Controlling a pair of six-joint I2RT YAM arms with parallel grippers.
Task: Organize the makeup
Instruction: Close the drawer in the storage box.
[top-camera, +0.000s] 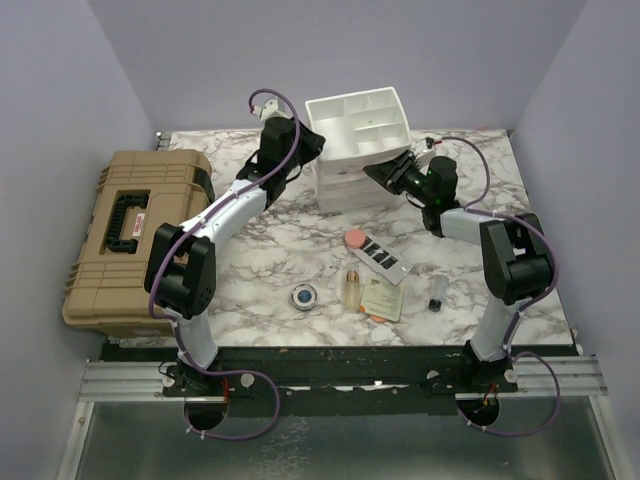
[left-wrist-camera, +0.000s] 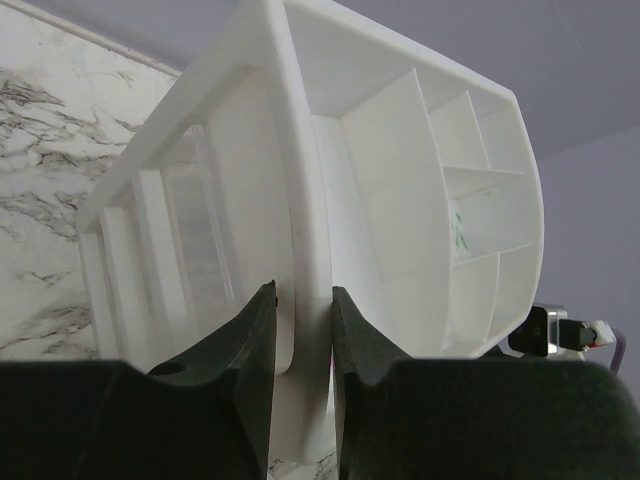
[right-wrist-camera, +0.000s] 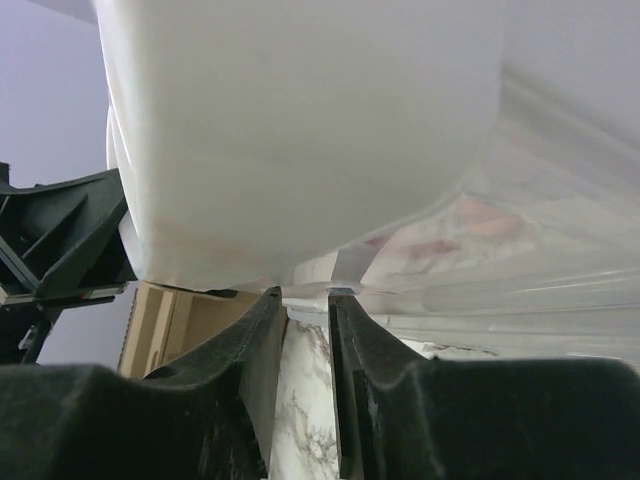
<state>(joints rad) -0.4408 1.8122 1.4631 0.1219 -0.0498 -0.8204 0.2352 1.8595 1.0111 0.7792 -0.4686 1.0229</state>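
The white compartmented plastic organizer (top-camera: 358, 125) stands at the far middle of the marble-patterned bench (top-camera: 260, 270), its open compartments facing up. The left gripper (left-wrist-camera: 300, 290) is clamped on the organizer's left wall, one black finger (left-wrist-camera: 250, 340) outside it and the other inside, both pressed flat against the white plastic. The right gripper (right-wrist-camera: 305, 292) sits partway up the organizer's right front corner. Its fingers (right-wrist-camera: 255, 350) are drawn close together with a thin strip of marble showing between them. Their tips meet the lower edge of the organizer's top tray and may be pinching a thin lip there, but the view is too close to tell whether they hold anything.

The makeup lies loose on the bench in front of the organizer, none of it in the compartments. The pink round puff (top-camera: 354, 238) is nearest the organizer, with the black strip palette (top-camera: 383, 258) just beside it, running diagonally away. Further from the organizer lie the small amber bottle (top-camera: 351, 288) and, touching it on the right, the cream sachet (top-camera: 382, 298). The round blue compact (top-camera: 304, 296) lies to their left and the tiny dark vial (top-camera: 437, 292) stands to their right. The big tan hard case (top-camera: 130, 235) sits shut, well to the organizer's left.
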